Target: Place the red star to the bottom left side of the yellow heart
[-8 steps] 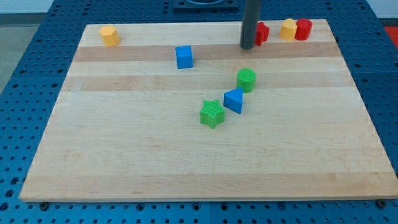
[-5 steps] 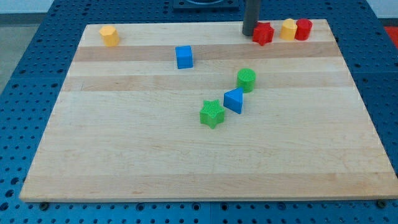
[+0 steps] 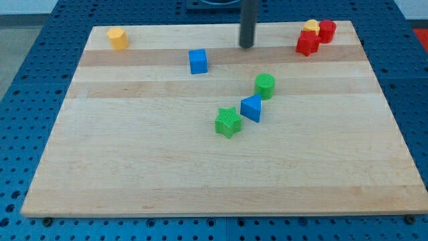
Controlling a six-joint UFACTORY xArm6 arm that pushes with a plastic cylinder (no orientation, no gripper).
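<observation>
I have no claw to open or shut. My arm ends in a straight dark rod, and it holds nothing. My tip [image 3: 247, 45] rests on the bench [image 3: 200, 174], near the view's top and a little right of the middle. It touches no block.

The nearest block is the blue cube [image 3: 198, 61]. It sits to the view's left of my tip and a bit lower. There is a clear gap between us.

Out to the view's right, well apart from my tip, are three blocks bunched in the top right corner. The red star [image 3: 307, 44] is the lowest of them. It sits just below and a touch to the left of the yellow heart [image 3: 311, 26], pressed against it and covering part of it. I can only see the top of the yellow one, so its shape is hard to make out. Another red block [image 3: 326, 31], a round-looking one, sits beside the yellow heart on the view's right.

Down from my tip, near the middle of the bench, a green round block [image 3: 265, 86] stands. Just below it to the left is a blue triangle block [image 3: 251, 108], then a green star [image 3: 228, 122].

Far off in the top left corner sits a yellow block [image 3: 118, 38], all alone.
</observation>
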